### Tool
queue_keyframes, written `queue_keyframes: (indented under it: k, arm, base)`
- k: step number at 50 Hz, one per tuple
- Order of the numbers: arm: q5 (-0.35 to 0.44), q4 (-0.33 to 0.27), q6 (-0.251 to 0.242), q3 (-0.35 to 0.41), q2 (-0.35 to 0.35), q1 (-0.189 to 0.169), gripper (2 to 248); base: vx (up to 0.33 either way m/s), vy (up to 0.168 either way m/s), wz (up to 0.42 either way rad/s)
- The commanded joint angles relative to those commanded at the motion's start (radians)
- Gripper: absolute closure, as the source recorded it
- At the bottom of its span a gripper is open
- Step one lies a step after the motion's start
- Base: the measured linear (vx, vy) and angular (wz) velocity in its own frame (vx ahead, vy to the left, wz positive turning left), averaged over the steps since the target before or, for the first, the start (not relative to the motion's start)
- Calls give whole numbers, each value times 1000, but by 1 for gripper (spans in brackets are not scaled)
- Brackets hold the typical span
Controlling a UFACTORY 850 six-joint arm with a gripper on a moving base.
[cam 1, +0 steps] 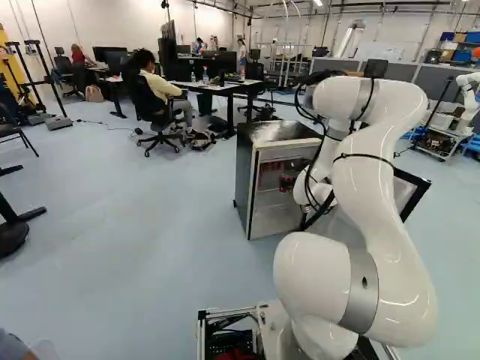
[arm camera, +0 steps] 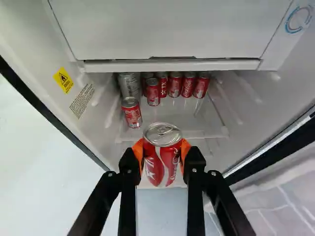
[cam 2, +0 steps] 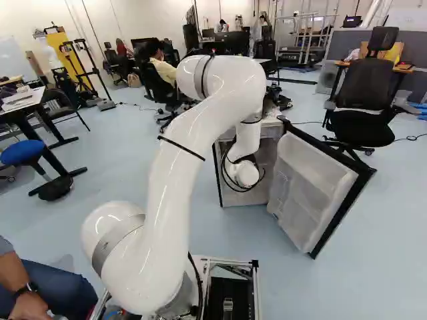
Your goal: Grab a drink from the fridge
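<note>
Wrist view: black two-fingered gripper (arm camera: 162,150) clamped, by orange pads (arm camera: 184,149), on a red cylindrical metal can (arm camera: 161,169) at the white-lined fridge (arm camera: 34,44) mouth. Judged full, dentable, slippery; mid-body hold suitable.

Left base view: black side panel (cam 1: 244,176), hard edge left.

Right base view: white-lined open door (cam 2: 313,173) right; withdraw nearward, between.

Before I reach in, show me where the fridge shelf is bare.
Bare: the shelf ahead of the gripped red can, bordered by the nearest standing can, the back cans and the opposite side wall. Crowded: the back, where cans cluster beneath the white compartment.
</note>
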Motion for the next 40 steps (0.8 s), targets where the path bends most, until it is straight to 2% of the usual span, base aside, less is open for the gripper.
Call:
queue_keyframes:
  k: [16,40]
  arm:
    - [0,0,0,97,91,-31,155]
    - [0,0,0,137,170,-31,155]
  base:
    - [0,0,0]
    - [0,0,0]
